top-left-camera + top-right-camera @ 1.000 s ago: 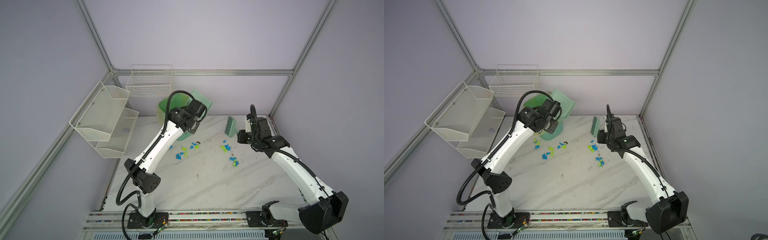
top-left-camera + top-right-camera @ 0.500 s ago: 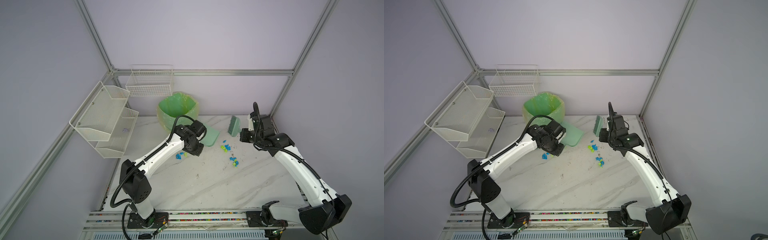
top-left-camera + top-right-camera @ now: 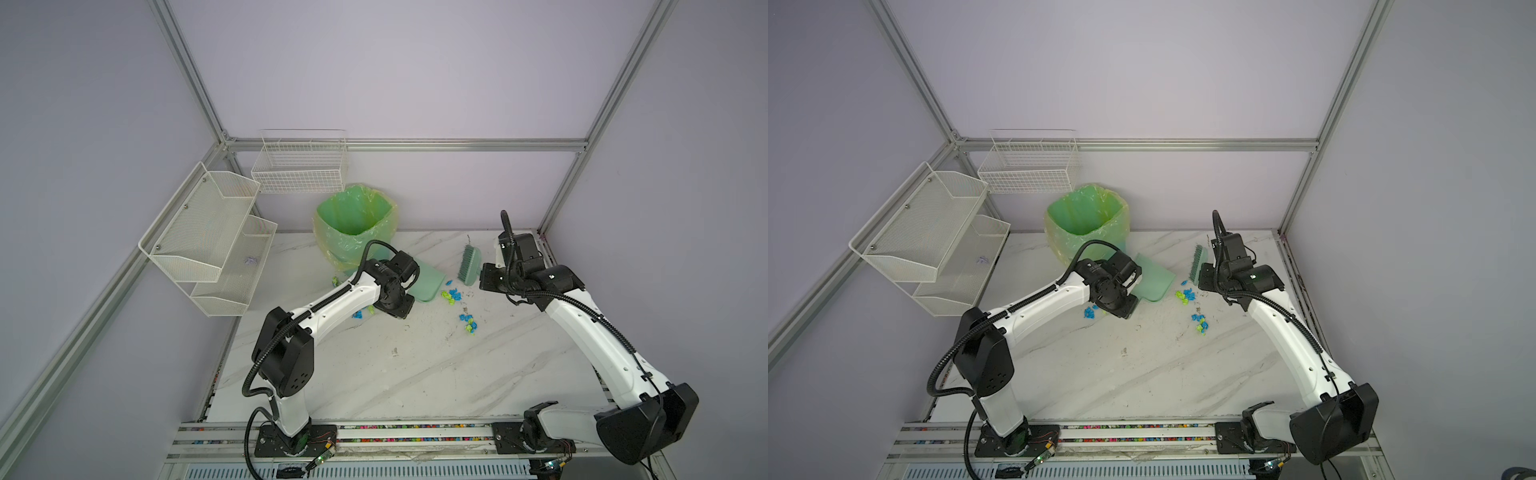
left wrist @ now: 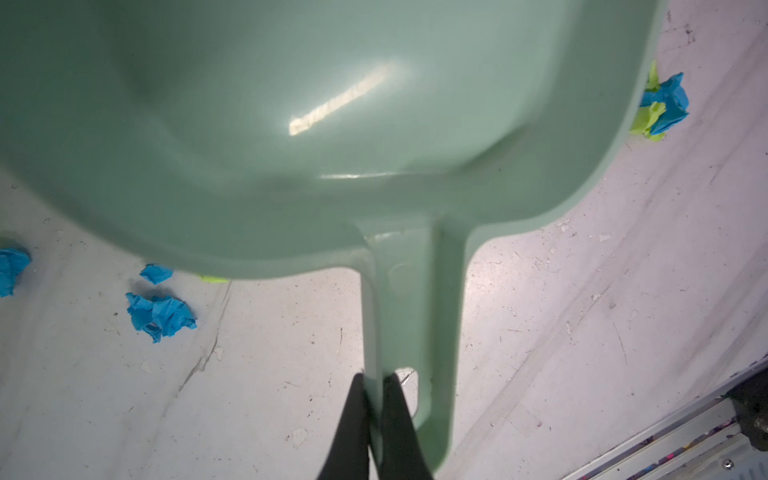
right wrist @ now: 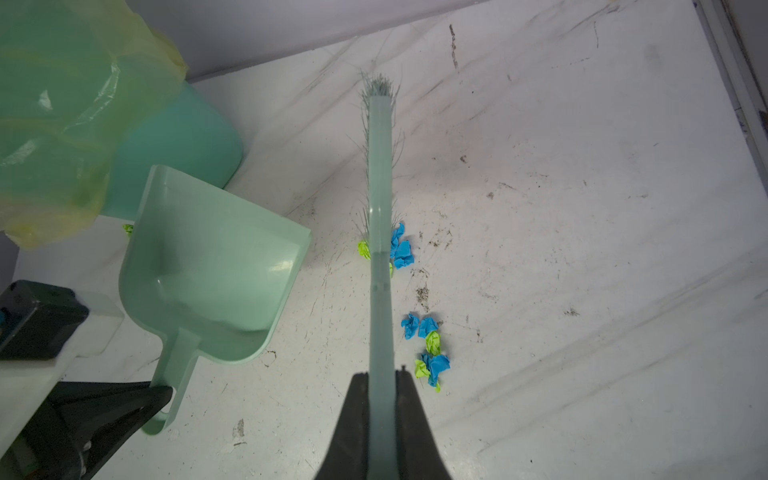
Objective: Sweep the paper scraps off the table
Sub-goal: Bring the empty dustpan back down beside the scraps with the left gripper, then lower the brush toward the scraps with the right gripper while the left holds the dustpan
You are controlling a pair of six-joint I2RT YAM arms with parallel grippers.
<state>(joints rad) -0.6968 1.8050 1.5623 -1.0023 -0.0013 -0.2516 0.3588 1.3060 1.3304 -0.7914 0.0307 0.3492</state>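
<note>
Blue and lime-green paper scraps [image 3: 453,295] lie in small clusters on the white marble table [image 3: 415,374]. One cluster [image 5: 401,249] sits beside the bristles, another [image 5: 430,349] nearer my right gripper, and more scraps [image 4: 160,311] lie behind the pan. My left gripper [image 4: 374,376] is shut on the handle of the mint-green dustpan [image 3: 428,282], which is held above the table with nothing in it [image 5: 216,266]. My right gripper [image 5: 381,376] is shut on the handle of the green brush [image 3: 469,266], whose bristles stand by the scraps.
A green-lined waste bin [image 3: 353,224] stands just behind the dustpan at the table's back. White mesh shelves [image 3: 208,237] and a wire basket [image 3: 299,166] hang on the left and back walls. Aluminium rails [image 3: 374,432] edge the table's front.
My left arm has brought the dustpan from up over the bin down to above the table near the scraps. The right arm with the brush has shifted slightly to the front and right.
</note>
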